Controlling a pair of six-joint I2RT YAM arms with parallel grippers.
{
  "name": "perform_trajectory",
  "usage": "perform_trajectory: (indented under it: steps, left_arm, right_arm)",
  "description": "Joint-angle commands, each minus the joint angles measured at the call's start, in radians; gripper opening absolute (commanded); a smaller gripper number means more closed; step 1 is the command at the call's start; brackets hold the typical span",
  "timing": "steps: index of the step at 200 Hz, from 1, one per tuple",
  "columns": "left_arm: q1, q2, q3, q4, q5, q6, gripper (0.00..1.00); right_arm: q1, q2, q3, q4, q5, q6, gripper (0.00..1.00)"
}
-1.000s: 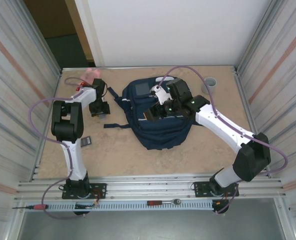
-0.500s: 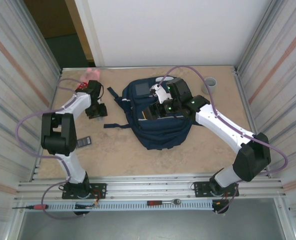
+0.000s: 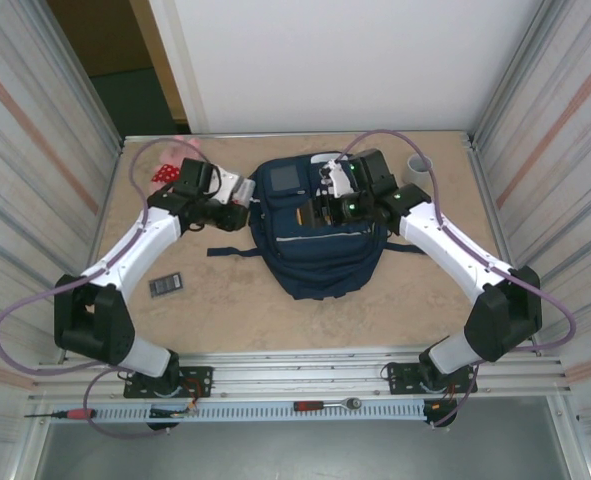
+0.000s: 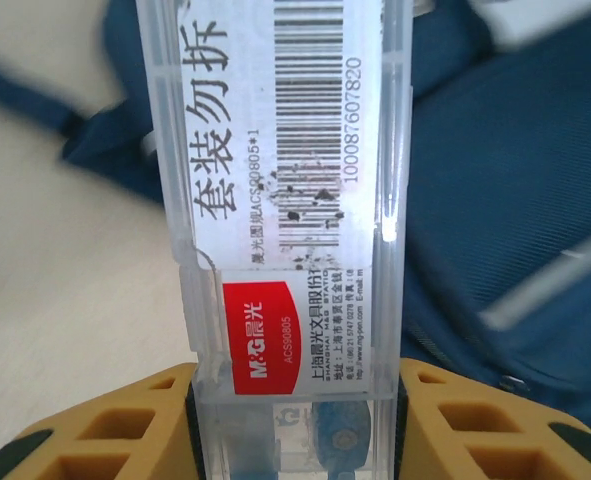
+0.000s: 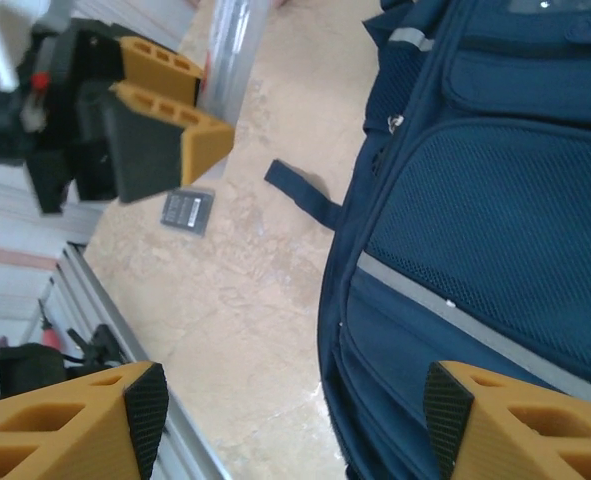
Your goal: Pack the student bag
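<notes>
While the right arm hangs over it, student bag (image 3: 315,255): flat at mid-table, grey panel toward the back wall.
Left gripper (image 4: 295,420): clamped on a clear plastic stationery case (image 4: 285,200) with a barcode label; swung in from the table's left side to the bag's left edge.
Right gripper (image 5: 290,410): jaws wide, nothing between them; shifted slightly toward the bag's top.
Small dark device (image 3: 165,285): on the table left of the bag, unmoved.

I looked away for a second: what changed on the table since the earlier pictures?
The left gripper, clamped on the clear stationery box, swung right from the table's left side to the student bag's edge. The right gripper, open, stayed over the bag. Bag unmoved.
</notes>
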Motion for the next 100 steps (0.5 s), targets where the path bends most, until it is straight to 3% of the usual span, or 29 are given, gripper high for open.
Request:
perform_trajectory:
  steps: [1, 45, 100]
  left_arm:
    - [-0.049, -0.050, -0.032, 0.037, 0.183, 0.260, 0.25]
    - [-0.129, -0.087, -0.070, 0.034, 0.342, 0.469, 0.23]
    - [-0.170, -0.116, -0.090, 0.032, 0.349, 0.561, 0.22]
  right_arm:
    - [-0.007, 0.001, 0.062, -0.074, -0.073, 0.050, 0.69]
    - [-0.025, 0.066, 0.134, -0.200, -0.147, 0.102, 0.71]
    - [-0.043, 0.105, 0.132, -0.220, -0.191, 0.202, 0.70]
